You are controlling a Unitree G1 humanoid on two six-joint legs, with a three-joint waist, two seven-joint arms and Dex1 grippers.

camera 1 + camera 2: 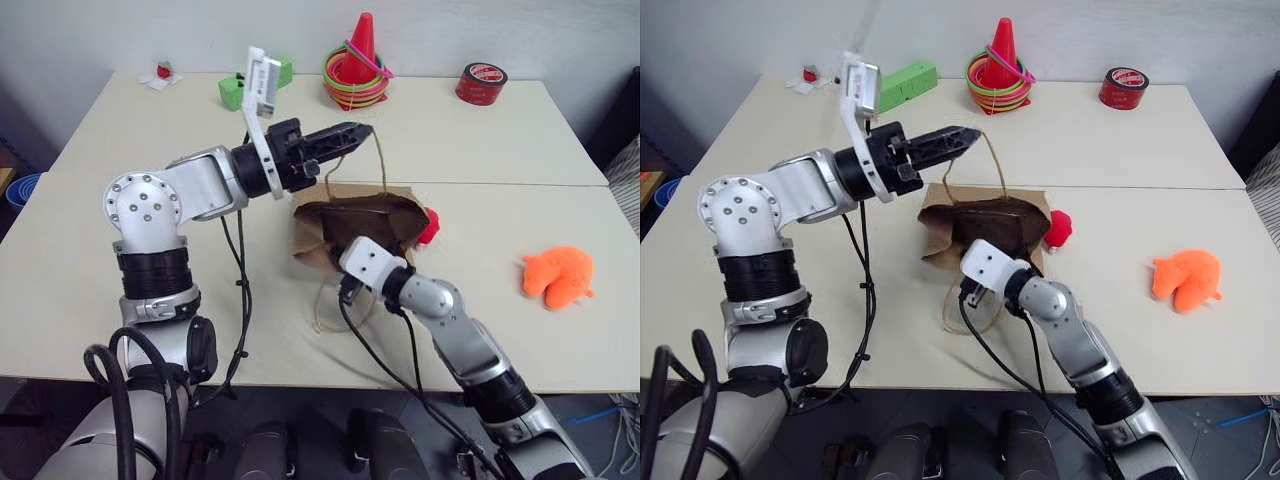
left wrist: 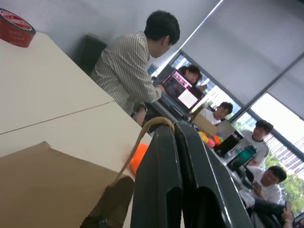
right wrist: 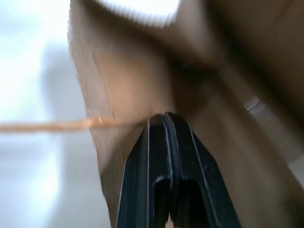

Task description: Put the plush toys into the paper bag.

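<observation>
My left pincer (image 1: pixel 362 130) is clamped tight on a thin twisted cord handle (image 1: pixel 381 160), lifting one side of the crumpled brown kraft bag (image 1: pixel 330 205) off the counter (image 1: pixel 200 290). My right pincer (image 3: pixel 164 118) is pressed shut at the bag's mouth, on the paper edge I think, with the other cord loop (image 1: pixel 325 310) trailing loose below. The small fuzzy red ball (image 1: pixel 429 226) sits just beside the bag's right edge, half hidden behind it. The lumpy orange plush (image 1: pixel 558 276) lies well apart to the right. Behind: ringed cone (image 1: pixel 358 68), red tape roll (image 1: pixel 480 83), green block (image 1: pixel 905 78). My left wrist view catches people (image 2: pixel 133 71) at laptops past the counter; the right wrist view is blurred brown paper.
</observation>
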